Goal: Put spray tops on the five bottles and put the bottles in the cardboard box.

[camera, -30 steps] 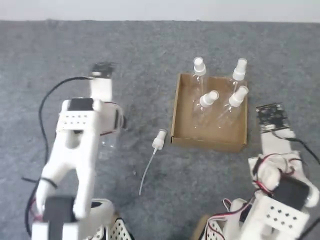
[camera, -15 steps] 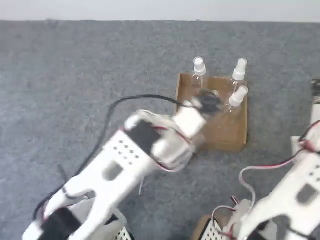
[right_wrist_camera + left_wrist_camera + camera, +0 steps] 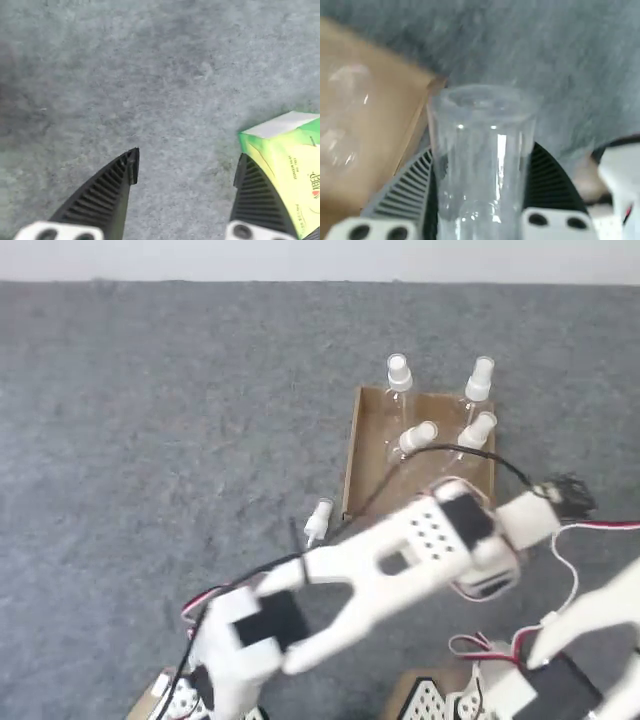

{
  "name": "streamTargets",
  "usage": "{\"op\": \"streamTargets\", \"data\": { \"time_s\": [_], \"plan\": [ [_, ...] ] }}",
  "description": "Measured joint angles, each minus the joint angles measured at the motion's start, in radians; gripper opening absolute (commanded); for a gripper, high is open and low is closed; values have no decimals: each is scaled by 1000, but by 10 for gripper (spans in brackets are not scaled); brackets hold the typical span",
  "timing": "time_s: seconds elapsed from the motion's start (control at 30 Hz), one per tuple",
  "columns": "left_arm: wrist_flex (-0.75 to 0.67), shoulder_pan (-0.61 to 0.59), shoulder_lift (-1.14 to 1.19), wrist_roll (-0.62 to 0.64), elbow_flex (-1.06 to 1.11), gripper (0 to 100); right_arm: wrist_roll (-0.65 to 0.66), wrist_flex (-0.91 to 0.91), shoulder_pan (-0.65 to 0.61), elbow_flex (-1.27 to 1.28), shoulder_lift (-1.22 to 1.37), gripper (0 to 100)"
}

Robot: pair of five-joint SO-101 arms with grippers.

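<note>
The left pincer (image 3: 482,167) clamps a clear, topless cylindrical bottle (image 3: 480,125) beside the cardboard box (image 3: 352,460)'s near right corner. The right pincer (image 3: 186,161) gapes over the fuzzy grey bench (image 3: 150,390). A white spray top (image 3: 320,517) lies left of the box.

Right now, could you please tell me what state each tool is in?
Left tool: closed on a clear bottle with no spray top.
Right tool: open, holding nothing.
</note>
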Motion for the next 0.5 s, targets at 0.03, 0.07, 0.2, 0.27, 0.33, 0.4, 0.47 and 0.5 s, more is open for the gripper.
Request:
{"op": "streamTargets", "data": {
  "time_s": [0.03,0.07,0.2,0.27,0.33,0.4,0.47,0.5],
  "plan": [
    [0,12,40,8,-51,67,8,-2,3,-2,5,258],
    [0,23,77,14,-97,100,21,-3,6,-3,6,258],
    [0,29,226,46,-264,223,46,-3,6,-5,6,258],
    [0,28,278,49,-328,252,51,-3,6,-5,6,258],
    [18,29,307,49,-379,273,51,-3,6,-5,6,258],
    [51,29,318,49,-423,280,51,-3,6,-5,6,258],
    [83,29,318,49,-462,280,51,-3,6,-5,6,258],
    [98,29,318,49,-480,280,51,-3,6,-5,6,258]
  ]
}}
